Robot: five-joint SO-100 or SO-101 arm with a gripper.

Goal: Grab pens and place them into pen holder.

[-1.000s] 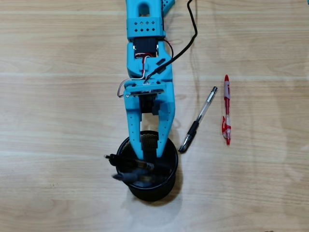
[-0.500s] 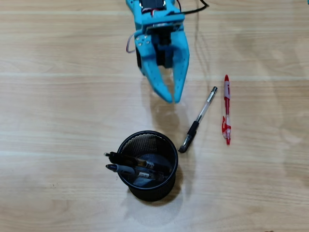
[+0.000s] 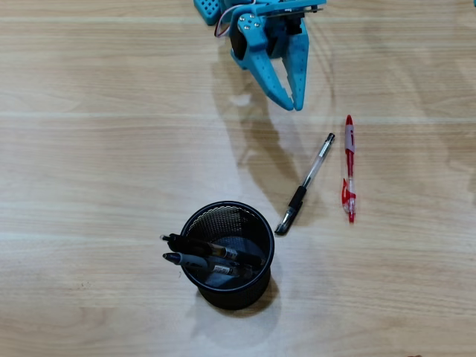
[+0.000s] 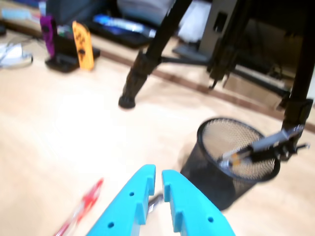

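Lifted back from the pen holder point(image 3: 227, 255), where two pens lean at nine o'clock, the gripper point(image 3: 291, 103) now hangs empty with jaws nearly together. It sits at twelve o'clock of the clear pen point(image 3: 306, 184) and red pen point(image 3: 348, 169), probably lining up another pick.

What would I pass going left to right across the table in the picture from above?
Pen holder with two pens sticking out → blue gripper at the top → clear pen with black grip → red pen.
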